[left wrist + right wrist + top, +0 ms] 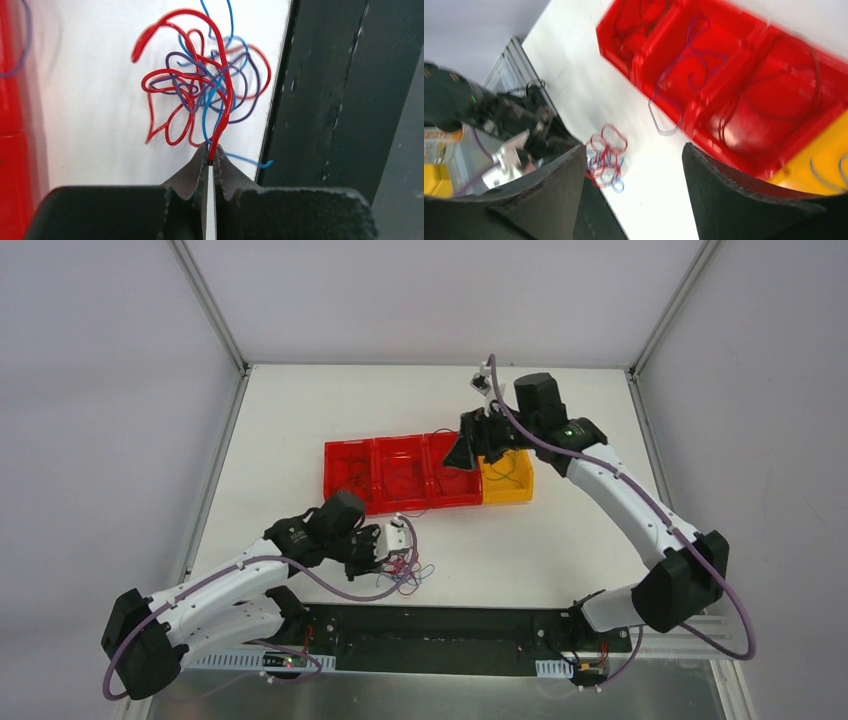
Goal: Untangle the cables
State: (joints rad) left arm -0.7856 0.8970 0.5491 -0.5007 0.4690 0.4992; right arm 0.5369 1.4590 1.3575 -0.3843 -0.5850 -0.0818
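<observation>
The cables (205, 90) form a small red, blue and purple tangle in the upper middle of the left wrist view, on the white table (300, 420) just beside the dark rail (330, 100); the left gripper (211, 161) is pinched tight on one red strand at the clump's lower edge; the right gripper (635, 146), jaws spread and empty, hangs over the red bins (352, 443) and yellow bin (510, 496).

Blur smears the red bins (744, 75) in the right wrist view, so what lies inside them cannot be counted. The yellow bin (819, 150) beside them is cut by the picture's edge. From above, the cables (405, 568) nearer than the bins are too small to separate into strands.
</observation>
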